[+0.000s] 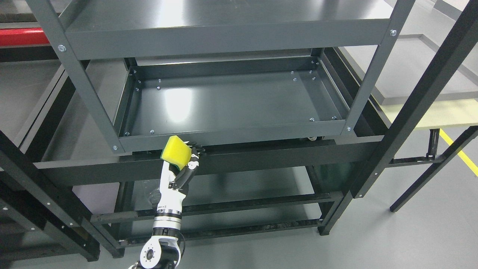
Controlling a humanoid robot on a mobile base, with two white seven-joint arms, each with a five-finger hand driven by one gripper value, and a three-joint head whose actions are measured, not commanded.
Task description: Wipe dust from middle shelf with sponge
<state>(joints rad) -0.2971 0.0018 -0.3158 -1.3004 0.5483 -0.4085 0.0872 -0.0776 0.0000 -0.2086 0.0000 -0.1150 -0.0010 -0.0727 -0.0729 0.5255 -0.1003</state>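
Rising from the bottom edge left of the middle, the left arm (166, 213) stands nearly upright, its left hand (186, 164) clamped on the yellow sponge (176, 151). The sponge sits just below the middle shelf's (231, 104) front edge, toward its left corner.

A workshop: grey steel racks (231, 37), bare grey floor (410, 224) with yellow line (461, 153)
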